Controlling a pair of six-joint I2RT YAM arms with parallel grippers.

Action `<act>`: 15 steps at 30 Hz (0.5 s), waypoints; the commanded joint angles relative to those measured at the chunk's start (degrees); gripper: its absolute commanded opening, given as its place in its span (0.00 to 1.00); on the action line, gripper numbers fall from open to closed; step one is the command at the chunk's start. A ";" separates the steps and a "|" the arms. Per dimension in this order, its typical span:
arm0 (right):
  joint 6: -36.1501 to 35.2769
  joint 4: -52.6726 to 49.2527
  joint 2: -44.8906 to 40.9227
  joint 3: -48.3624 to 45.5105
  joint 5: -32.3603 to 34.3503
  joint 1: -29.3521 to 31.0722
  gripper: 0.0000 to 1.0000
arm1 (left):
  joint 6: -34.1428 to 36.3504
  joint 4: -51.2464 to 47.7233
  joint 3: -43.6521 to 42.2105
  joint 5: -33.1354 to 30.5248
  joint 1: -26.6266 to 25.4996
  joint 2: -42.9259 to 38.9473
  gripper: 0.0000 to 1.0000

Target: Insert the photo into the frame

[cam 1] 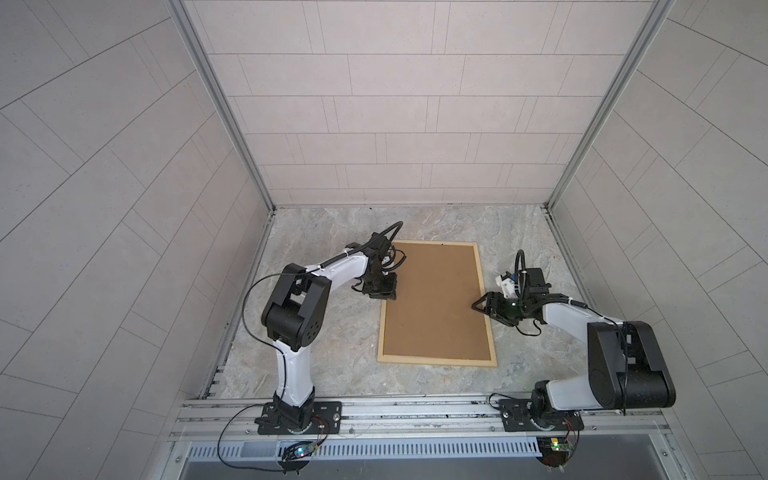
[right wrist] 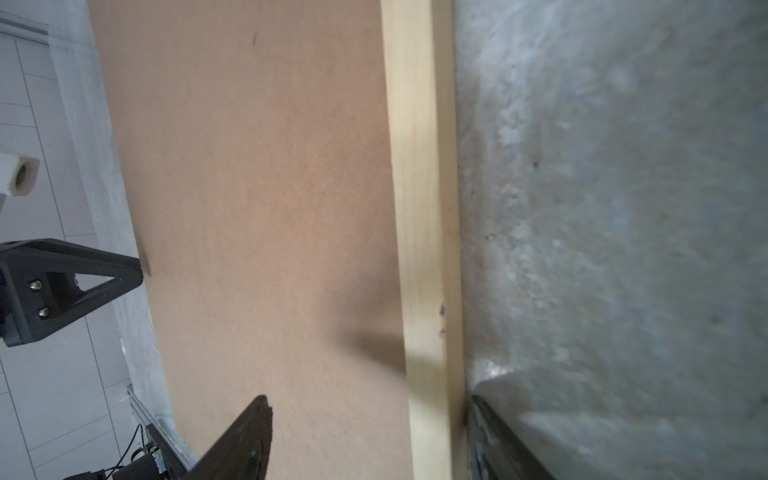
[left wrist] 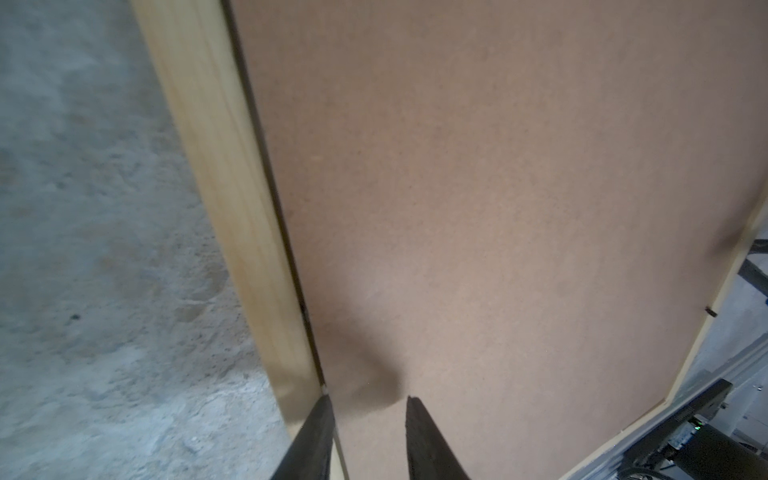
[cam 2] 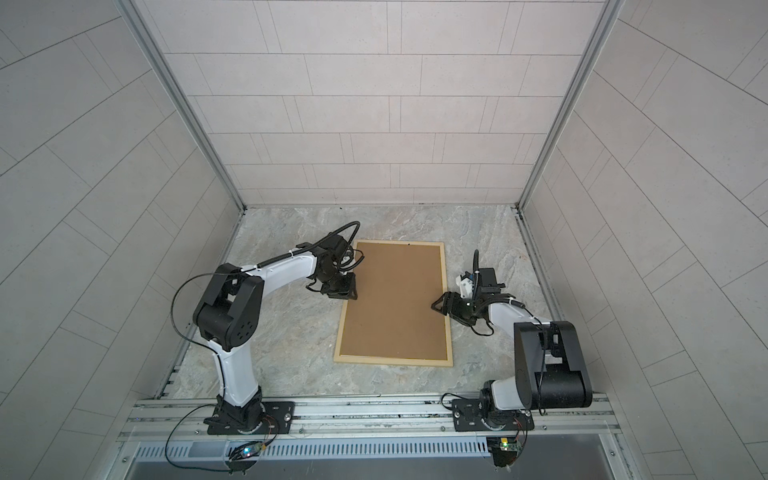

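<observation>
Right wrist view: your right pincer [right wrist: 369, 399] reaches low and stands wide, astride the frame [right wrist: 419, 208]'s long bar, which lies flat on the surface [cam 1: 324, 340]. Farther off, your left pincer [left wrist: 369, 398] is narrowly parted, one tip at the opposite bar's inner edge and one over the backing board [left wrist: 498, 208]. Open surface lies all round.

**Both grippers at the frame's long sides**

The frame [cam 1: 437, 361] of pale wood lies flat on the grey marbled table [cam 1: 349, 332], in the lower middle of the picture. A brown board [cam 1: 436, 307] fills it. The left gripper [cam 1: 386, 292] hangs at the upper part of its left bar. The right gripper [cam 1: 477, 306] reaches over its right bar about midway. Whether either touches the wood is hard to tell from this high up.
</observation>
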 commanded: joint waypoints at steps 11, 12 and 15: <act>1.01 1.01 5.13 -2.28 -3.14 1.25 0.69 | -2.50 9.87 -4.91 15.78 -2.36 -2.33 0.33; 0.98 0.88 5.33 -2.07 -3.19 1.25 0.69 | -2.51 10.05 -4.81 15.66 -2.54 -2.09 0.32; 0.82 0.71 5.43 -1.81 -3.10 1.32 0.69 | -2.72 11.04 -4.04 16.16 -3.55 -1.55 0.30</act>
